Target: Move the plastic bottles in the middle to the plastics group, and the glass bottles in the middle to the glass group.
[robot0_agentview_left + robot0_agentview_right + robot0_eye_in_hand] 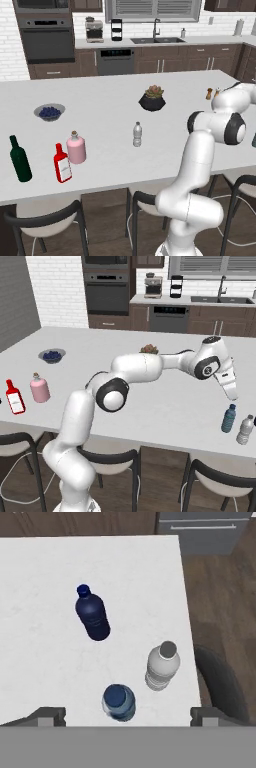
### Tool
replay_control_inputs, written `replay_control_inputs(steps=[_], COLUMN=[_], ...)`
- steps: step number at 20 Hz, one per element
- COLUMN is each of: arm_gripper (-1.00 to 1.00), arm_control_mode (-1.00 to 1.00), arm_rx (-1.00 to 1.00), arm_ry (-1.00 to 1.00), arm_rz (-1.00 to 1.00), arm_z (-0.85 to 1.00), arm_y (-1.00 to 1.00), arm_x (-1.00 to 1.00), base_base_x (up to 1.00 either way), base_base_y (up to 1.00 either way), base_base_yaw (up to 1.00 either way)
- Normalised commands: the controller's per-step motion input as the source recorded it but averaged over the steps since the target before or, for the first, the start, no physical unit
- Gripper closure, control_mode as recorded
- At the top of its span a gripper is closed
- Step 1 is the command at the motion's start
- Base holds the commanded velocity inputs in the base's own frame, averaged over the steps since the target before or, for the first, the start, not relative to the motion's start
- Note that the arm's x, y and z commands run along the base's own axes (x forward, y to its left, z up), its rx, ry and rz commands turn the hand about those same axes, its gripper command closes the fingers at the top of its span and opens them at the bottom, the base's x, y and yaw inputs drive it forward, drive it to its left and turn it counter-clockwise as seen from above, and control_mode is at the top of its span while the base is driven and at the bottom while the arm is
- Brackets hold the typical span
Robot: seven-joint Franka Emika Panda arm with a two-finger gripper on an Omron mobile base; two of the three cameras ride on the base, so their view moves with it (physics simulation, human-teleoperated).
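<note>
The table (115, 145) is seen from behind the arm, at a distance and from above, by both base views, left and right. Its far right end is viewed closely from overhead by the hand camera.

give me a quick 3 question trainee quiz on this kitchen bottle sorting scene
1. True or false: the gripper is open above the blue-tinted bottle.
2. Which bottle stands alone mid-counter? A clear bottle B green wine bottle C pink bottle
3. Fill in: the red bottle stands beside the ____ bottle.

Key: 1 true; 2 A; 3 pink
</note>
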Motion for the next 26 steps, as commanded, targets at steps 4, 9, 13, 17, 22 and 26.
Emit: replay_control_inputs(steps=[4, 9, 13, 17, 22, 26], arm_gripper=[-1.0, -1.0, -1.0, -1.0, -1.0, -1.0], arm_control_mode=[-1.0, -1.0, -1.0, -1.0, -1.0, -1.0], arm_rx=[0.02, 0.03, 0.06, 0.09, 0.08, 0.03], arm_ry=[0.0, 0.11, 0.14, 0.15, 0.19, 0.27], arm_rz=[0.27, 0.5, 0.55, 0.57, 0.6, 0.61], arm_z=[0.0, -0.07, -0.11, -0.04, -0.07, -0.05], arm_y=[0.94, 1.0, 1.0, 1.0, 1.0, 1.0], arm_x=[-0.03, 0.13, 0.16, 0.07, 0.03, 0.0], base_base_x=[0.0, 0.0, 0.0, 0.0, 0.0, 0.0], base_base_y=[0.0, 0.0, 0.0, 0.0, 0.0, 0.0], base_base_yaw=[0.0, 0.0, 0.0, 0.0, 0.0, 0.0])
